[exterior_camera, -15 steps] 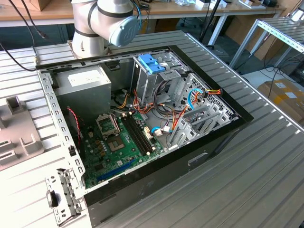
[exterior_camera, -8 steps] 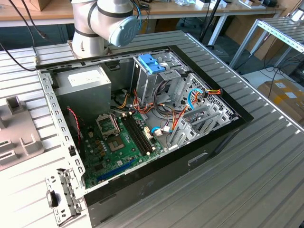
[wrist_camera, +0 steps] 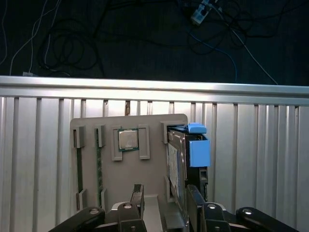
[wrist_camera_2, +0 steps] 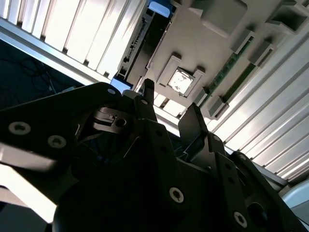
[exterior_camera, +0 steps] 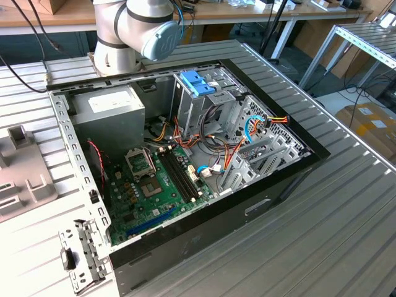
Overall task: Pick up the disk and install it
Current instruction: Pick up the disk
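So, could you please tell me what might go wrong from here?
1. In the first wrist view the open black gripper is centred beside the dark grey disk with its light-blue rail, so one finger might strike its edge.
2. Loose orange and red cables by the metal drive cage could snag it during installation.

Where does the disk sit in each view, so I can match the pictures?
Exterior view: the grey holder tray that appears to carry it lies at the exterior view's left edge, cut by the frame.
First wrist view: the disk stands on edge in the tray's end slot, beside the chip.
Second wrist view: the disk runs along the tray's edge, past the chip.
Shared landmark: the grey tray.
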Robot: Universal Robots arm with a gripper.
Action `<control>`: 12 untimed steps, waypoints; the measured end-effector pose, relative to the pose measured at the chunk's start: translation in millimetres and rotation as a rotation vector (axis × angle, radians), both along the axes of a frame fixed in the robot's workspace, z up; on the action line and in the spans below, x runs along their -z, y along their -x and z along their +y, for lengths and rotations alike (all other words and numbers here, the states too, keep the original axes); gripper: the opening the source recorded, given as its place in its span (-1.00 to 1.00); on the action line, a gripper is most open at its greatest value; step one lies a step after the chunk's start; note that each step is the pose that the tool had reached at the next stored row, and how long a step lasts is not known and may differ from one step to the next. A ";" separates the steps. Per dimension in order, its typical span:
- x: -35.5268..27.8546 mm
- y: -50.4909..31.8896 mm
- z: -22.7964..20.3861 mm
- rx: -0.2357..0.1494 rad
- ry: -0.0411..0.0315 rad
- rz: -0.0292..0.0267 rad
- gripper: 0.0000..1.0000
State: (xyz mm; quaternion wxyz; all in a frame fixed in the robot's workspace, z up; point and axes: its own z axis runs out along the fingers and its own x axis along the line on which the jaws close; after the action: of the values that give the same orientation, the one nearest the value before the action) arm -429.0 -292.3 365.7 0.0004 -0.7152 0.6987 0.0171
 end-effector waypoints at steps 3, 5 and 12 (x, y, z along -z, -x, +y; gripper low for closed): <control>0.1 0.0 0.9 0.000 0.0000 0.0000 -0.04; 0.1 0.0 2.0 0.000 0.0001 0.0002 -0.04; 0.9 0.1 12.4 0.000 0.0000 0.0000 -0.04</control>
State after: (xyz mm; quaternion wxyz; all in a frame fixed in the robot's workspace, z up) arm -429.2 -279.9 364.8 0.0004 -0.7152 0.6987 0.0171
